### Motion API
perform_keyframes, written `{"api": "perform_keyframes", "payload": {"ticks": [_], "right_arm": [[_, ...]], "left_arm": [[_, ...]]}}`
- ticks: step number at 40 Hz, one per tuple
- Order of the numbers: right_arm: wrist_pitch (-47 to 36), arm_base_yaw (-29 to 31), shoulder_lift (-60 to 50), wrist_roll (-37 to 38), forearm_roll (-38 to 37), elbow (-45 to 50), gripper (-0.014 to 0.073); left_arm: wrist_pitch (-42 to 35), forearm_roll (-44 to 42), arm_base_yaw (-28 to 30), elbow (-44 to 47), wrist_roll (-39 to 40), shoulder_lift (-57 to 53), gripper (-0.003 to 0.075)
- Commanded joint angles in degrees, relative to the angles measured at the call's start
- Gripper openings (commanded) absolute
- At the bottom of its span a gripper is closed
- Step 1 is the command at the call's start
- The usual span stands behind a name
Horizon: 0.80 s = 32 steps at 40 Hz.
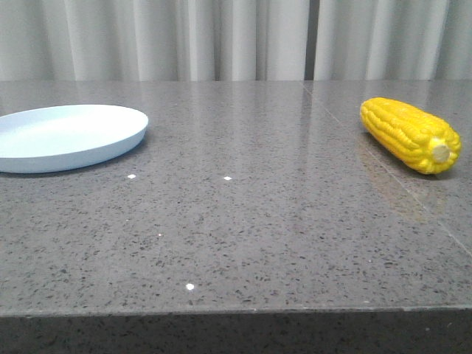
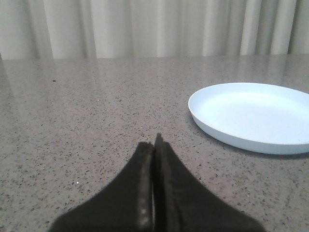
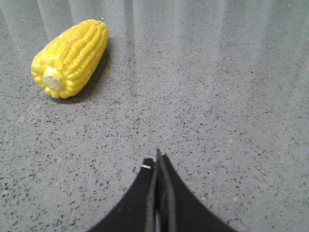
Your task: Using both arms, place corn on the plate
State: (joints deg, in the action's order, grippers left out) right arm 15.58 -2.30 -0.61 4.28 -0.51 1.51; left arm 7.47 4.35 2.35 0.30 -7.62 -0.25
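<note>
Front view: nothing done yet, by the look of it. The corn (image 1: pixel 410 134) lies on its side on the table (image 1: pixel 243 221) at the far right, cream stub end toward the camera. The plate (image 1: pixel 66 136) sits at the far left, bare, well apart from the corn. No arm shows here.

Left wrist view: left gripper (image 2: pixel 154 145) has its jaws pressed together, holding nothing. The plate (image 2: pixel 251 116) lies on the table ahead of the tips and off to one side, near but not touching. No corn here.

Right wrist view: right gripper (image 3: pixel 157 162) also has its jaws closed flat on each other, empty. The corn (image 3: pixel 71 57) lies ahead of the tips and off to the side, well apart from them, stub end facing roughly toward the gripper.

My read: the whole job is left, meaning reach, open, grasp, carry across, set down on the plate. The right arm is the closer one to the corn; its jaws would need to open before any grasp.
</note>
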Motion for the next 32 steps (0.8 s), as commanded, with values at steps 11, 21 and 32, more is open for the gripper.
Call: {"api": "perform_keyframes", "payload": {"ticks": [11,21,32], "right_arm": [[-18.0,0.4,-0.9,-0.2,-0.2,-2.6,-0.0062],[-12.1,0.4,-0.1,-0.2,-0.2,-15.6,-0.0060],[3.7,0.4,14.7,-0.2,-0.1,-31.4,-0.0060]], "left_arm": [[-26.1,1.8,0.0,-2.4,0.3,-1.2,-0.0020],[-15.9,-4.0,0.0,-15.4,0.3,0.7,-0.0020],[4.3,-4.0,0.0,-29.5,0.3,15.1,-0.0020]]}}
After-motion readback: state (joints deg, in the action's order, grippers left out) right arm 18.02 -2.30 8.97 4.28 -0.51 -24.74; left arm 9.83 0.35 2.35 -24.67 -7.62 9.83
